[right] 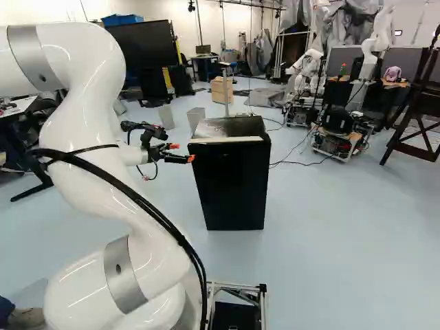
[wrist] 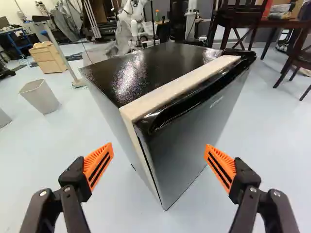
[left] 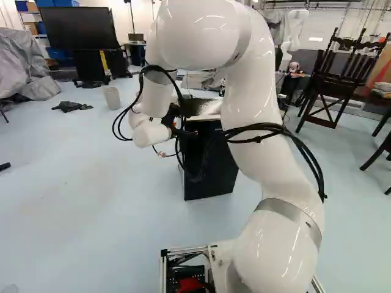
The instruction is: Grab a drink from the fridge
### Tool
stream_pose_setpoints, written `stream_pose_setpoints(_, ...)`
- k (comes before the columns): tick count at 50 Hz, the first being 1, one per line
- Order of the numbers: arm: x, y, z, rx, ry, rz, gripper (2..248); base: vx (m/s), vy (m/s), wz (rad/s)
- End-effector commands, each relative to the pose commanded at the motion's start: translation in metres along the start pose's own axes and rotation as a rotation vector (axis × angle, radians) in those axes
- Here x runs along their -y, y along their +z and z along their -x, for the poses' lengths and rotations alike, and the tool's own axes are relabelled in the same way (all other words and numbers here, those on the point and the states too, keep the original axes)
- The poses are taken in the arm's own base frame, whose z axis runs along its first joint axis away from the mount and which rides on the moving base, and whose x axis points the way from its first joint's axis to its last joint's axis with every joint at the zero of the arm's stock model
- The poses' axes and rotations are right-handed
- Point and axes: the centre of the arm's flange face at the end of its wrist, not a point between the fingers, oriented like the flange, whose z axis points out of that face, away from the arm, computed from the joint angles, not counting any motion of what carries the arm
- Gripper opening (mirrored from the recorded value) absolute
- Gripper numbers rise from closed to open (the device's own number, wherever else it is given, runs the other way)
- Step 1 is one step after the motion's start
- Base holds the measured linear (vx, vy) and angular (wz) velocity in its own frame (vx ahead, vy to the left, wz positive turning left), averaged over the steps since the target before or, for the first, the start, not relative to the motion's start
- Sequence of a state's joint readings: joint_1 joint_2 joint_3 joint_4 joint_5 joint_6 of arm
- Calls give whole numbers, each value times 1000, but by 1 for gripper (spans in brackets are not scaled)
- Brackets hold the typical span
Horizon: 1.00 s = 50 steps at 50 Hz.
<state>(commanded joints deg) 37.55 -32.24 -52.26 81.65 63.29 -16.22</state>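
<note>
Pale floor (right: 330, 261); black fridge (right: 234, 185), claw (right: 182, 152) (spread wide) near it.

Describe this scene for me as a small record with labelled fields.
Appliance: mini fridge, standing on the floor
Door: looks shut
Hand part: end effector, open
Held: nothing
Position: end effector near the fridge's upper part, not gripping it
Nearby: wastebasket, wooden drawer cabinet
</note>
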Motion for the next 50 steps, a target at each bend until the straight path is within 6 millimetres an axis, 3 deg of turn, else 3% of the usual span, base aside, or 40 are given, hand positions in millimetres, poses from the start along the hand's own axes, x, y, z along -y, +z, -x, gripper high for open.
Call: stream_pose_setpoints(50,5,13,-2,11,52,69,247,0,0,0)
